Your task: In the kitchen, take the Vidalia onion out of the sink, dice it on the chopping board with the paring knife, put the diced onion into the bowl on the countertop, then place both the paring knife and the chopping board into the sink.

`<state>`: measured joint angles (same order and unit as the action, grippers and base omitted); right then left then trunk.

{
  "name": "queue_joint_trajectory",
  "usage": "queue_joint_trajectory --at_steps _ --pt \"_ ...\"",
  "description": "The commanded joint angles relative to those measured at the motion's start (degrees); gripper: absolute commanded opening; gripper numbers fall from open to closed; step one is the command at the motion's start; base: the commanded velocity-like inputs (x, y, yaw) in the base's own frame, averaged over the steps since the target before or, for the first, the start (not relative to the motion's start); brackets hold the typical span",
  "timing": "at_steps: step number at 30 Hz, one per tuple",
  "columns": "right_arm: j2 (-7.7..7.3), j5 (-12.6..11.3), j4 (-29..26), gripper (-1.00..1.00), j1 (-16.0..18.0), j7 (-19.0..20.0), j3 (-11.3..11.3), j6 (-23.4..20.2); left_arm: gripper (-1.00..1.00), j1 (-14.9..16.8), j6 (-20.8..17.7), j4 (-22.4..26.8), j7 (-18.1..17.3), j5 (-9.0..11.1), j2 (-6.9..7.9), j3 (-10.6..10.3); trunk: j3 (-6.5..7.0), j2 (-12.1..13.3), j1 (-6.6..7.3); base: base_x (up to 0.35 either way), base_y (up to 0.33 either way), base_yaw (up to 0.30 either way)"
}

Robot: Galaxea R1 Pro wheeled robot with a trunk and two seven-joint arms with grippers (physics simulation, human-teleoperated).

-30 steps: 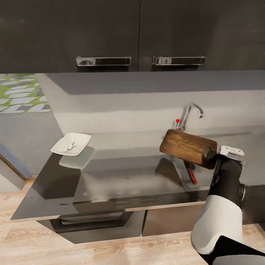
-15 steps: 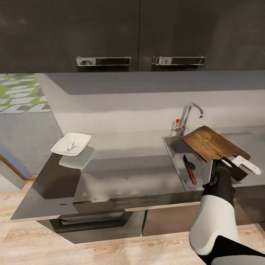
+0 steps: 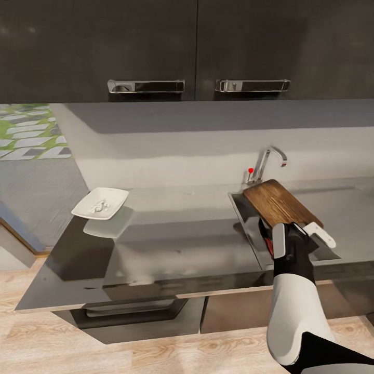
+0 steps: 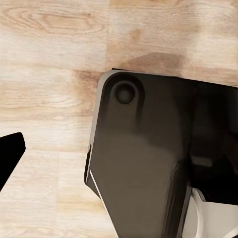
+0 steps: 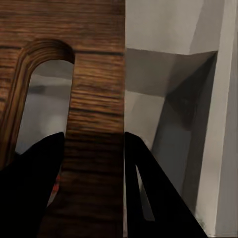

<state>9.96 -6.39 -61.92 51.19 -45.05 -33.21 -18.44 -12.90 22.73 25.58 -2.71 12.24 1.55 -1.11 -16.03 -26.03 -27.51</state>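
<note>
The dark-brown chopping board (image 3: pixel 278 201) lies slanted over the sink (image 3: pixel 240 206), its far end near the faucet (image 3: pixel 268 161). My right gripper (image 3: pixel 299 230) is shut on its near end beside the handle slot (image 5: pixel 42 99). In the right wrist view the board (image 5: pixel 94 119) sits between my two dark fingers (image 5: pixel 153 193), with the grey basin behind it. The paring knife (image 3: pixel 265 237) lies in the basin, partly hidden by my wrist. The white bowl (image 3: pixel 100 202) holds pale onion pieces at the countertop's (image 3: pixel 171 244) left end. A dark fingertip (image 4: pixel 10 156) of my left gripper hangs over wooden floor.
Dark wall cabinets with bar handles (image 3: pixel 146 85) hang above the counter. The drainboard (image 3: pixel 345 208) extends right of the basin. Grey cabinet fronts (image 3: pixel 135 311) stand below the worktop's front edge. My own dark base (image 4: pixel 148 163) sits on the wooden floor.
My right arm swung the board right over the drainboard, then back left and lower across the basin. The knife and bowl have stayed put.
</note>
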Motion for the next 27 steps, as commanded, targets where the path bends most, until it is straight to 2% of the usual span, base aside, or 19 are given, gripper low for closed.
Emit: queue_joint_trajectory --at_steps 1,13,27 --pt "0.04 -0.7 -0.1 -1.0 0.1 -0.5 0.1 -0.1 1.0 0.0 0.0 0.1 -0.3 0.6 0.03 -0.1 -0.09 -0.1 -0.03 0.0 0.0 0.0" --pt "0.04 -4.1 -0.1 -1.0 0.1 -2.1 0.1 0.4 1.0 0.0 0.0 0.1 -0.3 0.6 0.03 -0.1 -0.14 -0.1 -0.03 0.0 0.0 0.0" --pt "0.04 -4.6 0.0 -1.0 0.1 -2.6 0.0 0.4 1.0 0.0 0.0 0.2 -0.3 0.6 0.04 0.0 -1.32 -0.1 -0.03 0.057 0.0 0.0"
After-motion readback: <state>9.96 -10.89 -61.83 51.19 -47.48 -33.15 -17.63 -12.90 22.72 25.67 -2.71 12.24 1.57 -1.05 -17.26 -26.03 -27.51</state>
